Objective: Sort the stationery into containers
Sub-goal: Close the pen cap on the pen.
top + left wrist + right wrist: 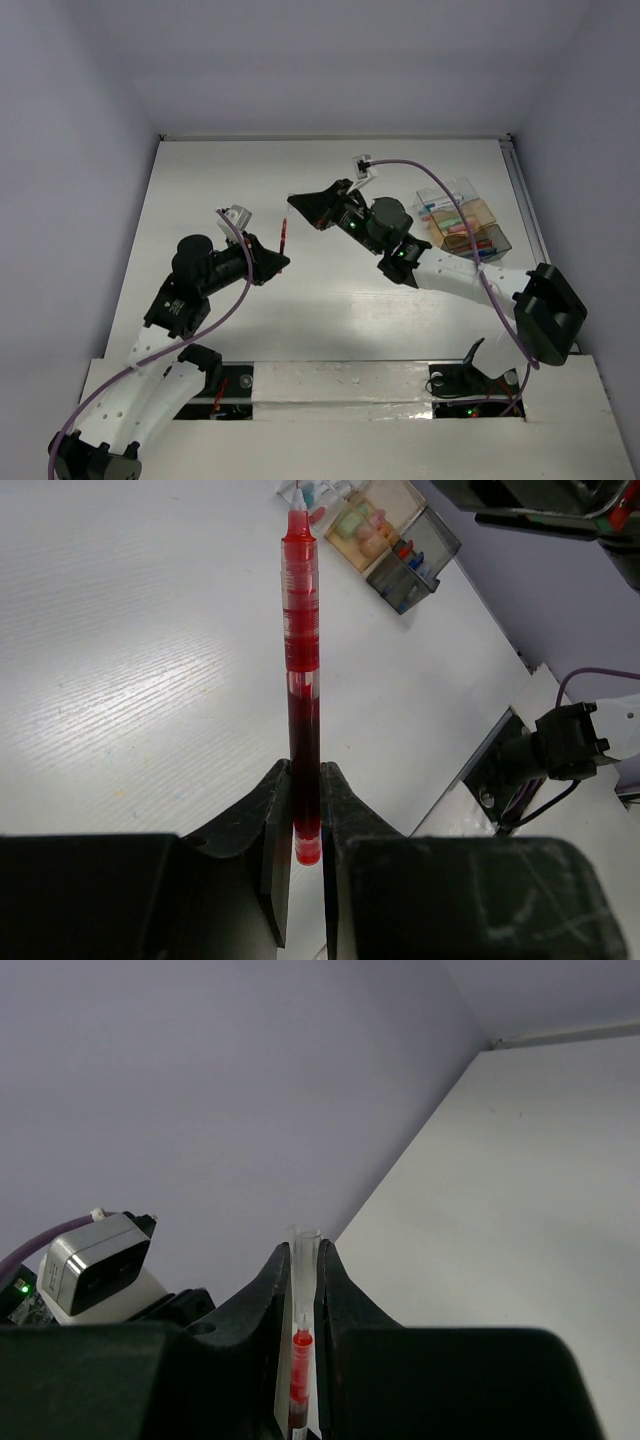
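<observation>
Several coloured pieces already lie in the containers [480,207] at the bench's [400,330] right side. The red pen [300,630] is not yet boxed. It hangs above mid-bench, with the left hand [305,770] clenched on its lower end and the right hand [302,1255] clamped on its pulled-off clear cap.

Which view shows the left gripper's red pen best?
Left wrist: the whole red pen stands clamped in the left gripper. Top shows it only as a sliver. Right wrist shows mainly the clear cap in the right gripper.
</observation>
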`<action>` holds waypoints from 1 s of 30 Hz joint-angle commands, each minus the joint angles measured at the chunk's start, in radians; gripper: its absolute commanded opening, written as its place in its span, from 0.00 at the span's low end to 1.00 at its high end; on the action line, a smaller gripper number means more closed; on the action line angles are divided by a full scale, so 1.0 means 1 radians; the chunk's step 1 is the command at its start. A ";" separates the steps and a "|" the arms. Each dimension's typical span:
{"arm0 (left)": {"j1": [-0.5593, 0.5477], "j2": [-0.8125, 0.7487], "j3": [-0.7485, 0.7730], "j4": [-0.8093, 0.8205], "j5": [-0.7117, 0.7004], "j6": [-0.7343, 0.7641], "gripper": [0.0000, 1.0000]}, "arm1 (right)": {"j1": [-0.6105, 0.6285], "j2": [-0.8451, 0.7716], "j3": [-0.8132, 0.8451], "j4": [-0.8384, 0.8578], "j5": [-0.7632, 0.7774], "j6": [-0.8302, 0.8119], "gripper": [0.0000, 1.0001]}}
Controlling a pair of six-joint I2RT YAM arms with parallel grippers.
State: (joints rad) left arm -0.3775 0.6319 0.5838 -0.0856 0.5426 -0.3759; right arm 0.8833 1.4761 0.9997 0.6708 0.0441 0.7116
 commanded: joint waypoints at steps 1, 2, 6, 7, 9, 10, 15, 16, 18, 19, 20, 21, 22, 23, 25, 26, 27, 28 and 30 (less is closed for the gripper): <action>0.005 -0.005 -0.004 0.063 0.022 -0.001 0.00 | 0.016 0.015 0.020 0.105 -0.012 0.006 0.00; 0.005 -0.005 -0.004 0.063 0.023 -0.001 0.00 | 0.016 0.019 0.022 0.104 -0.013 0.006 0.00; 0.005 -0.005 -0.004 0.064 0.023 -0.003 0.00 | 0.016 0.027 0.030 0.102 -0.023 0.006 0.00; 0.005 -0.003 -0.004 0.064 0.023 -0.003 0.00 | 0.016 0.027 0.031 0.102 -0.024 0.005 0.00; 0.005 -0.001 -0.004 0.064 0.023 -0.003 0.00 | 0.016 0.030 0.036 0.096 -0.024 -0.001 0.00; 0.005 -0.001 -0.004 0.064 0.023 -0.003 0.00 | 0.016 0.032 0.040 0.092 -0.024 -0.001 0.00; 0.005 -0.001 -0.004 0.066 0.030 -0.003 0.00 | 0.016 0.052 0.060 0.092 -0.029 0.002 0.00; 0.005 -0.001 -0.004 0.064 0.030 -0.003 0.00 | 0.016 0.055 0.065 0.090 -0.029 0.002 0.00; 0.005 -0.001 -0.004 0.064 0.030 -0.003 0.00 | 0.016 0.062 0.073 0.090 -0.032 0.002 0.00; 0.005 -0.004 -0.004 0.066 0.030 -0.003 0.00 | 0.016 0.062 0.077 0.090 -0.032 0.000 0.00; 0.005 -0.005 -0.004 0.066 0.031 -0.003 0.00 | 0.016 0.066 0.080 0.089 -0.033 0.002 0.00; 0.005 -0.005 -0.004 0.066 0.031 -0.003 0.00 | 0.016 0.070 0.083 0.088 -0.035 0.000 0.00; 0.005 -0.005 -0.004 0.064 0.030 -0.003 0.00 | 0.016 0.070 0.083 0.088 -0.038 0.003 0.00; 0.005 -0.008 -0.002 0.064 0.026 -0.003 0.00 | 0.016 0.070 0.082 0.090 -0.038 0.006 0.00; 0.005 -0.011 -0.004 0.063 0.023 -0.003 0.00 | 0.016 0.067 0.074 0.095 -0.038 0.011 0.00; 0.005 -0.014 -0.004 0.063 0.019 -0.003 0.00 | 0.016 0.066 0.067 0.098 -0.036 0.012 0.00; 0.005 -0.014 -0.004 0.061 0.019 -0.003 0.00 | 0.016 0.062 0.063 0.099 -0.038 0.014 0.00; 0.005 -0.014 -0.002 0.061 0.017 -0.003 0.00 | 0.016 0.058 0.059 0.101 -0.038 0.012 0.00; 0.005 -0.014 -0.001 0.053 0.004 -0.001 0.00 | 0.016 0.047 0.053 0.099 -0.036 0.011 0.00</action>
State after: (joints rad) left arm -0.3775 0.6319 0.5835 -0.0849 0.5472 -0.3767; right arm 0.8913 1.5455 1.0367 0.7044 0.0109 0.7200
